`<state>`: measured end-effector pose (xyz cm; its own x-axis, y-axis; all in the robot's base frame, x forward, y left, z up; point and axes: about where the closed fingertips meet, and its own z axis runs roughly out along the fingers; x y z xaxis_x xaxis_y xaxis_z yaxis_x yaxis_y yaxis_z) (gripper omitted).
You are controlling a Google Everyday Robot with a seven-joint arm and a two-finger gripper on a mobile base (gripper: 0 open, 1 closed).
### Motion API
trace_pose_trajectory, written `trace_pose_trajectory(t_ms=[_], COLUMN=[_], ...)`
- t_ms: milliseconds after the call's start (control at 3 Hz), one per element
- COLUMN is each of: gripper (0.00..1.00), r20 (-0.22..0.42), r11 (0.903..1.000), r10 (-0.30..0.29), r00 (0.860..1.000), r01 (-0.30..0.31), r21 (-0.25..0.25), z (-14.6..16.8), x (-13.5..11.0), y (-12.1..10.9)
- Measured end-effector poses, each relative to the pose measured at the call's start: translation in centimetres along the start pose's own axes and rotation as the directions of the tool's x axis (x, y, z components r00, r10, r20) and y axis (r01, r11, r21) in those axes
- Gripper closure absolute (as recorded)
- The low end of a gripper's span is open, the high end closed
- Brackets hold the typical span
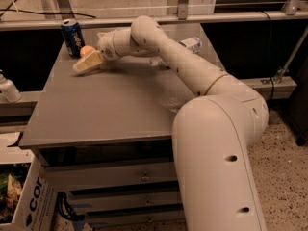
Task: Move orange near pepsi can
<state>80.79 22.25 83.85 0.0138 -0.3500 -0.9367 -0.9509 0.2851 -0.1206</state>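
Observation:
The orange [86,50] rests on the grey table [110,109] at its far left, just right of the dark blue pepsi can [72,37], with no visible gap between them. My gripper [85,57] is at the orange, reaching in from the right. It looks open: the near finger [87,64] lies in front of the orange and slants toward the table's left edge, apart from the fruit. The far finger's tip shows just behind the wrist.
A clear plastic bottle with a white label [191,43] lies at the table's far right, behind my arm. A white bottle [7,88] stands on a ledge to the left. A cardboard box [26,196] sits on the floor at lower left. Drawers are under the table.

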Motion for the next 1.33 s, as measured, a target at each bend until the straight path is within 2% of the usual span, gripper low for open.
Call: trace_pose_trajectory(t_ms=[667,1333], gripper=[0.0,0.0], r20=[-0.008,0.013], r11=[0.9999,0.9986], r10=[0.01,0.014], r00=[1.0,1.0], r01=[-0.01,-0.015], r21=[0.011,0.052], z=[-1.0,-5.8], x=[0.9,1.8], y=[0.1,-0.2])
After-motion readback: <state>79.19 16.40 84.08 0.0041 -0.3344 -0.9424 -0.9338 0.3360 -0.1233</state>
